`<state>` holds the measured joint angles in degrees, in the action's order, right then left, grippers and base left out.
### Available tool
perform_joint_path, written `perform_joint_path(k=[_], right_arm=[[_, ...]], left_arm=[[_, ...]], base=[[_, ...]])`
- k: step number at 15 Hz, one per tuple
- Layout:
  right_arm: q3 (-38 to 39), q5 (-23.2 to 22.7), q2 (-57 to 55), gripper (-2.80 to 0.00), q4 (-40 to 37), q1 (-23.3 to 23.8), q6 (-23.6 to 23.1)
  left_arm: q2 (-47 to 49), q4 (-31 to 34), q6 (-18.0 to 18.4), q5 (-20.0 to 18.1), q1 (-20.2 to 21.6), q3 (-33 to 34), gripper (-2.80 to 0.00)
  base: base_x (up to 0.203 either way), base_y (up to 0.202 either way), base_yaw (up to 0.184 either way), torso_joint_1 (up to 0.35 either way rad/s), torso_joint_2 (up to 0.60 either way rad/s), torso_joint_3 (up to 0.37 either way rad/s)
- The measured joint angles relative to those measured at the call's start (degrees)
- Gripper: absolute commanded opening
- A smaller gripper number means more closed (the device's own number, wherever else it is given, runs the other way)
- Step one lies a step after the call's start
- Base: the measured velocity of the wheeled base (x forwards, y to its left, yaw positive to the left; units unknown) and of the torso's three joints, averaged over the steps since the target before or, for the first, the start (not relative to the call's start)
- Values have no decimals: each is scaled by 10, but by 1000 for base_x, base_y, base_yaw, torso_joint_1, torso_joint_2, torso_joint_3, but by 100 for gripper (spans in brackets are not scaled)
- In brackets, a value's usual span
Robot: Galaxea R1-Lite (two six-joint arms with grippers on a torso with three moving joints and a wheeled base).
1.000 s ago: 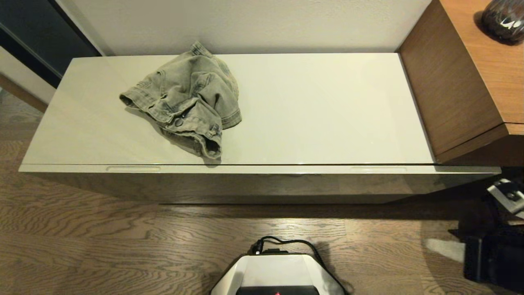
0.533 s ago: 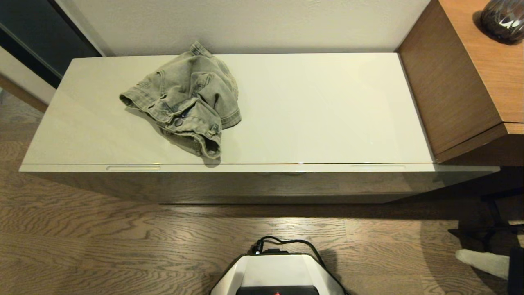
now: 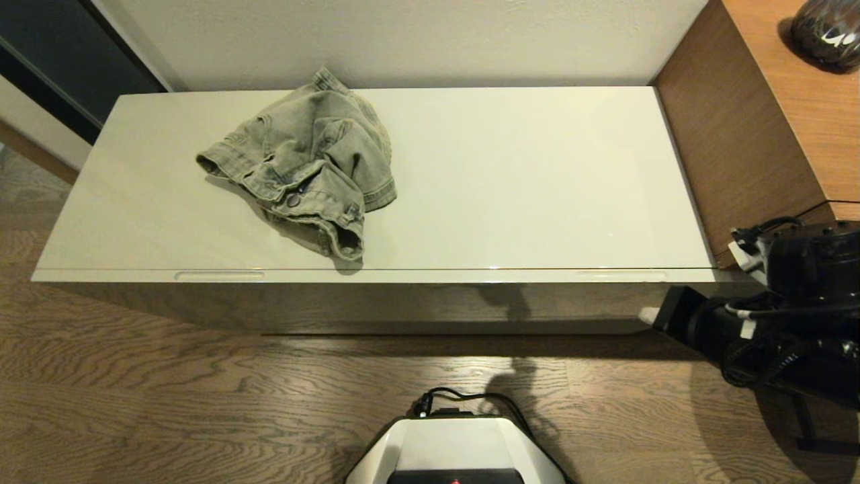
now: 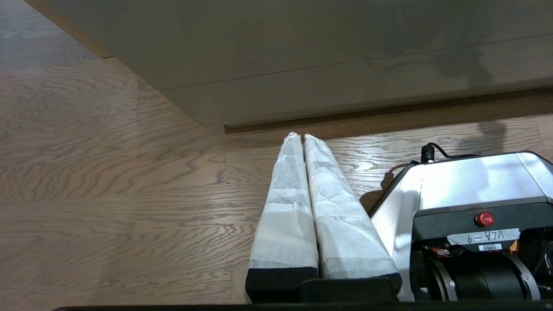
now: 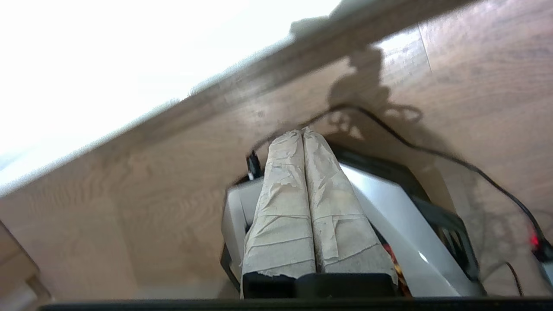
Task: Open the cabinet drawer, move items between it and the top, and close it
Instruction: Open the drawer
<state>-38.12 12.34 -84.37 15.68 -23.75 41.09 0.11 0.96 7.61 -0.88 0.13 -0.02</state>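
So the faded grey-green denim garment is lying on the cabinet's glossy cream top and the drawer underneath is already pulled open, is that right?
Not quite. The faded grey-green denim garment does lie on the glossy cream top, but the cabinet drawer is closed, its face flush under the top's front edge, as the head view shows.

A crumpled grey-green denim garment (image 3: 306,168) lies on the glossy cream top (image 3: 524,175), left of its middle; the cabinet drawer (image 3: 416,275) beneath is closed.

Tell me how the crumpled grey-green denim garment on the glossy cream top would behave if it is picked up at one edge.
The crumpled grey-green denim garment would probably hang floppy, since it lies in loose folds. It may unfold and trail, because its layers overlap. On the glossy cream top, which looks smooth, it would likely slide rather than catch when pushed.
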Motion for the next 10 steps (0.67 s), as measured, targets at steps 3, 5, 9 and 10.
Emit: perform_joint_path(k=[3,5,9,10], right_arm=[[-26,2,-19,-280,-4,11,-1],[-44,1,-15,-280,-27,16,-1],[-69,-1,-4,-280,-54,23,0],[-70,-3,-4,-280,-52,26,2]], left_arm=[[0,0,0,1,0,0,-280],[0,1,0,1,0,0,-280],[0,1,0,1,0,0,-280],[0,1,0,1,0,0,-280]], base=[[0,0,0,0,0,0],[0,0,0,0,0,0],[0,0,0,0,0,0],[0,0,0,0,0,0]])
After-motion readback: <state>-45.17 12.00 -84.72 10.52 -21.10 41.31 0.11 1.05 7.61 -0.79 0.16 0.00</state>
